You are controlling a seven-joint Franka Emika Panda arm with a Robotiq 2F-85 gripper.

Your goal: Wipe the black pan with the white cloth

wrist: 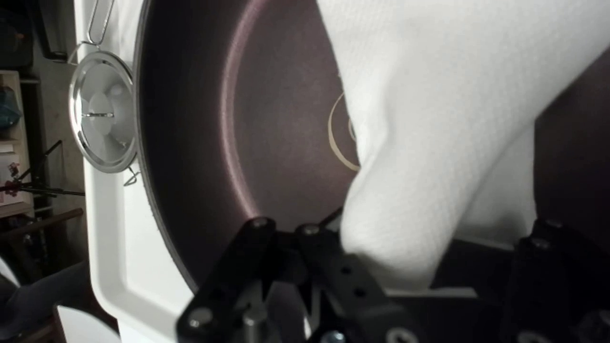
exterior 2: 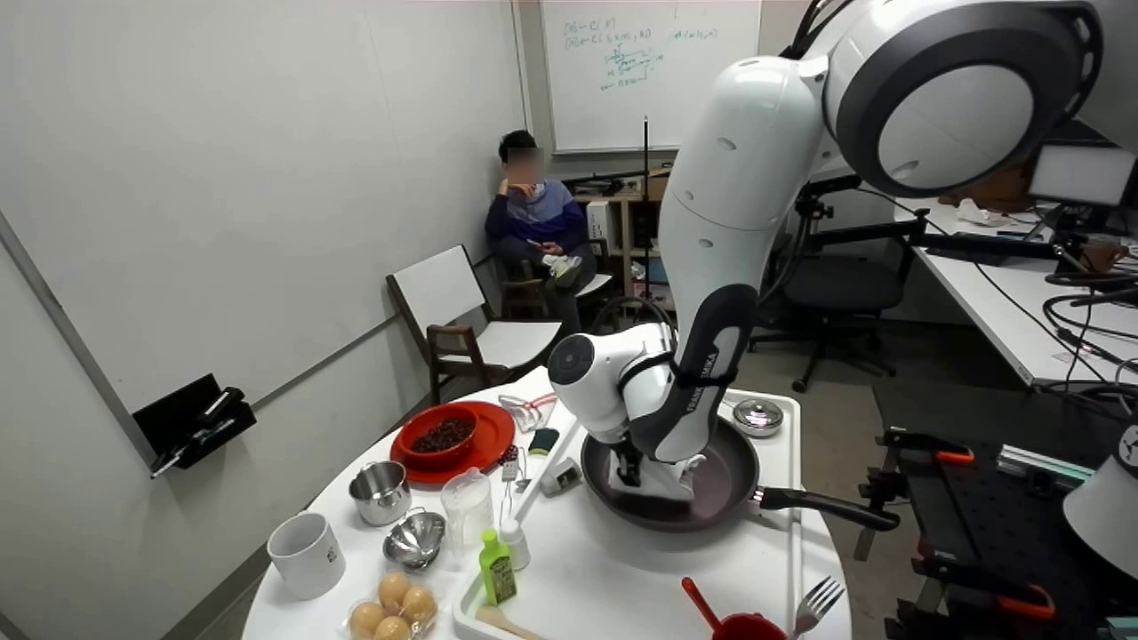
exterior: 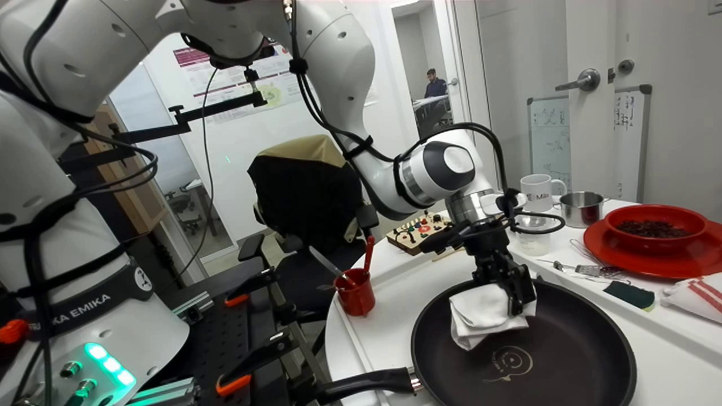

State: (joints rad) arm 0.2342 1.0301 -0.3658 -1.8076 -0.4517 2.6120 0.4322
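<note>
White table (exterior 2: 293, 613); black pan (exterior 2: 727, 476) points (handle-first) toward robot's base (exterior 2: 1107, 507).

A robotics lab of office type is being indicated: a Franka arm (exterior 2: 733, 169), a wall poster (exterior: 194, 72), a whiteboard (exterior 2: 702, 84) bearing handwritten notation, a monitor (exterior 2: 1080, 174) on a desk (exterior 2: 1000, 298) and a wheeled office chair (exterior 2: 840, 286) are being noted.

Black pan (exterior: 569, 361): round, low rim, lying flat right under gripper (exterior: 507, 298), long dark handle (exterior: 369, 384) pointing away from it. White cloth (exterior: 476, 314): wrinkled, folded, pinched in gripper, loose folds hanging below it into pan.
</note>
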